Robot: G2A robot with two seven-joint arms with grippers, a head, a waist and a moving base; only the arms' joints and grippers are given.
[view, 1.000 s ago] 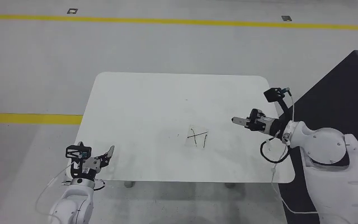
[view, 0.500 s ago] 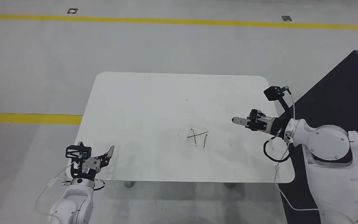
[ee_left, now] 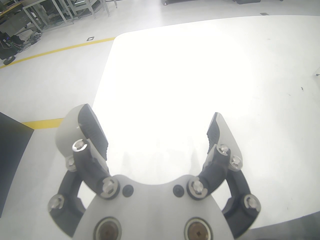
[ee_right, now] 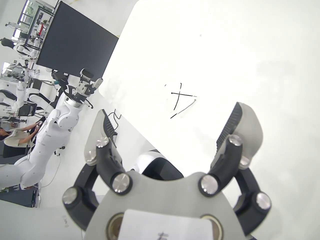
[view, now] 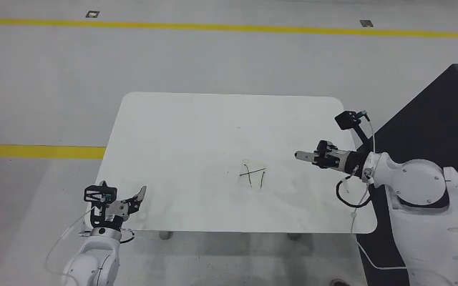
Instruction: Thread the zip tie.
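Nearest, the left gripper (view: 139, 193) hangs at the near left corner of the white table (view: 200, 129), right at its edge. Its fingers (ee_left: 93, 129) are spread wide with nothing between them, the dark ribbed pads facing each other above the tabletop. It is well apart from the work.

Farther in, a little right of the table's middle and closer to the near edge than to the far one, lie the zip ties (view: 252, 174). They are thin dark strips, three as far as can be told, flat on the surface. Two cross each other, and the third lies just beside them on the right. Whether it touches the crossed pair cannot be told. All lie loose and unthreaded, and neither gripper touches them.

Slightly farther back and to the right of the zip ties, the right gripper (view: 300, 154) is held above the right part of the table. It points left toward the strips, with bare tabletop between. Its fingers (ee_right: 226, 126) stand wide apart as well and hold nothing.

Beyond the right arm, a black panel (view: 429, 100) stands off the table's right side. Farthest of all, past the table's far edge, a yellow line (view: 215, 27) runs across the grey floor from left to right.
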